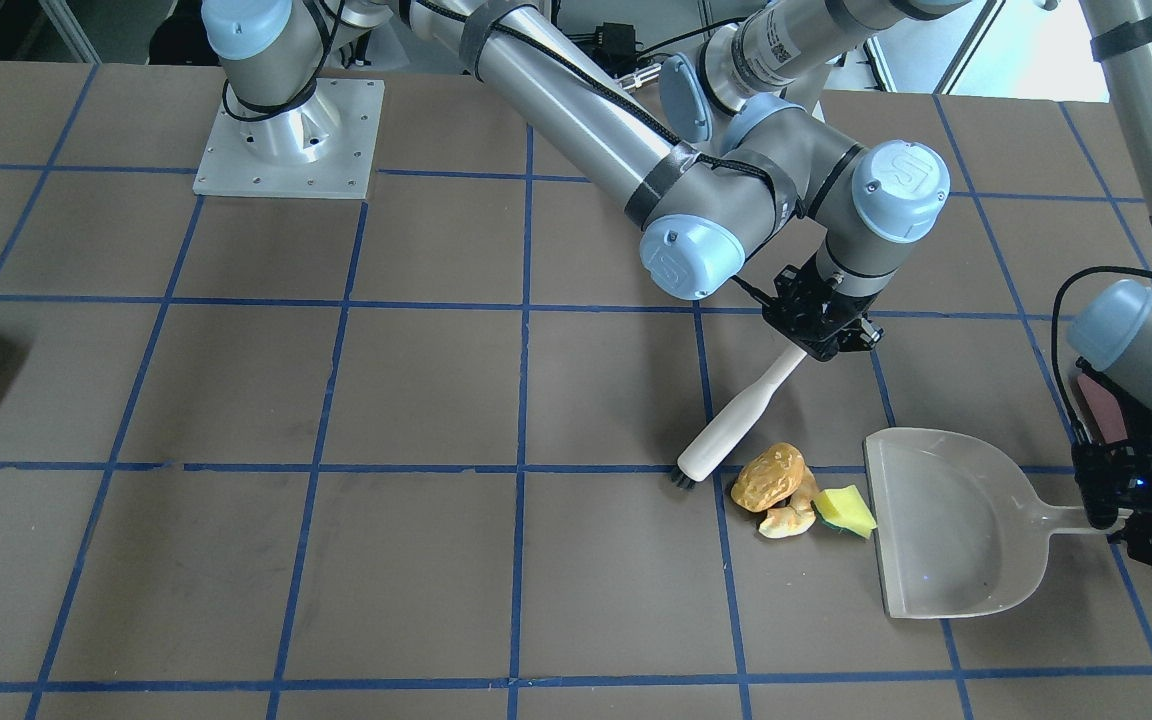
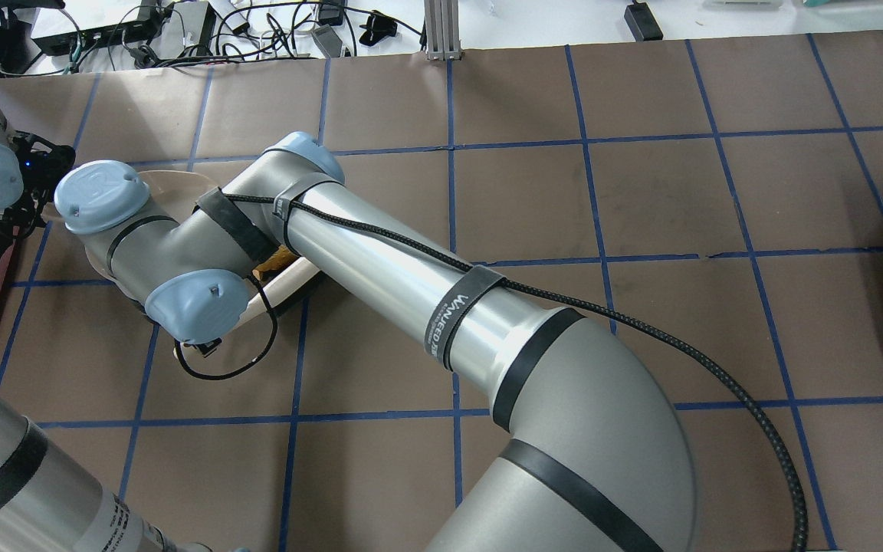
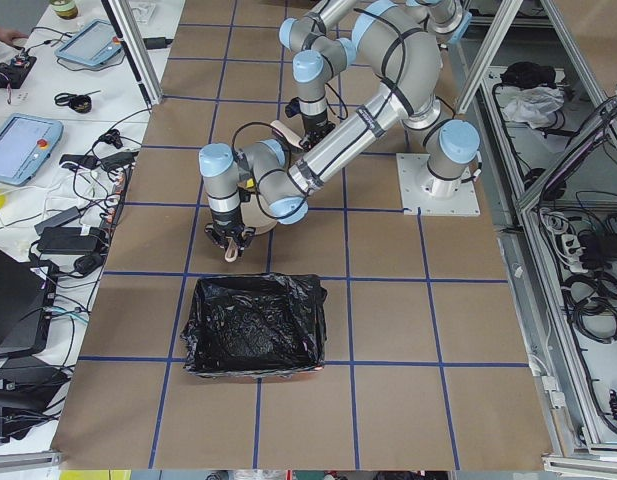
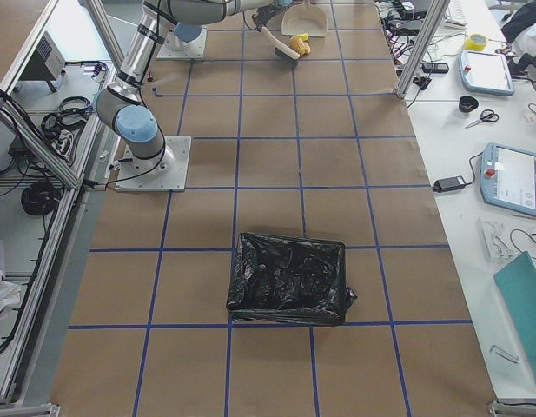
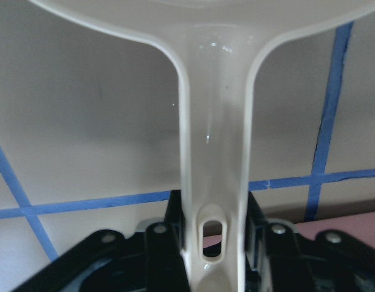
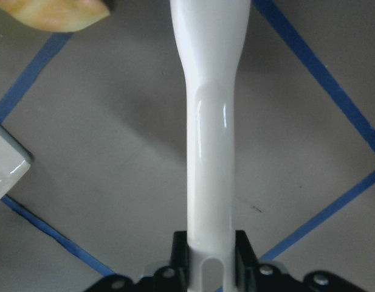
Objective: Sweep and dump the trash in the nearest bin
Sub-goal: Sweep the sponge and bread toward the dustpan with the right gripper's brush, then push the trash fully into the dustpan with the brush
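Note:
The trash lies in a small pile on the table: an orange-brown walnut-like piece (image 1: 768,477), a pale crust piece (image 1: 786,522) and a yellow sponge wedge (image 1: 844,510). A beige dustpan (image 1: 956,520) lies flat with its open lip touching the sponge. My left gripper (image 1: 1101,515) is shut on the dustpan handle (image 5: 213,152). My right gripper (image 1: 818,335) is shut on a white brush handle (image 1: 741,415). The black bristles (image 1: 681,478) rest on the table on the far side of the pile from the dustpan. The black-lined bin (image 3: 253,325) stands at the table's left end.
A pink surface (image 1: 1101,400) shows just behind my left wrist. A second black-lined bin (image 4: 289,278) stands toward the table's right end. The right arm (image 2: 411,291) reaches across the table and hides most of the pile in the overhead view.

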Action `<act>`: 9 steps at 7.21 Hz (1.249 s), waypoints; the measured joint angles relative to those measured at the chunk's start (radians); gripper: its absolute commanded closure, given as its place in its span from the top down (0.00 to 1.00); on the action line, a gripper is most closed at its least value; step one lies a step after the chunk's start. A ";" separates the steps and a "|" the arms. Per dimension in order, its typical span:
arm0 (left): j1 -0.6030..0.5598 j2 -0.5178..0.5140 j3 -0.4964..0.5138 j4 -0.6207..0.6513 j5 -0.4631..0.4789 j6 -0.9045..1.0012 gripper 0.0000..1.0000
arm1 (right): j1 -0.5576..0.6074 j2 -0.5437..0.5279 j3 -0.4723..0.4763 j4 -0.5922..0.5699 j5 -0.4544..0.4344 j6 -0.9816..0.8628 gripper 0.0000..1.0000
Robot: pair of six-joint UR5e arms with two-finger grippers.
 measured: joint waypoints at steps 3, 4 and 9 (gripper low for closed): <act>-0.003 -0.001 0.000 0.001 0.000 -0.006 0.00 | 0.001 0.027 -0.028 0.000 0.021 -0.226 0.00; -0.003 -0.001 0.000 0.000 0.000 -0.006 0.00 | 0.001 0.033 -0.031 0.000 0.034 -0.321 0.00; -0.003 -0.006 0.001 0.002 0.000 -0.007 0.00 | -0.001 0.065 -0.036 -0.131 0.066 -0.720 0.00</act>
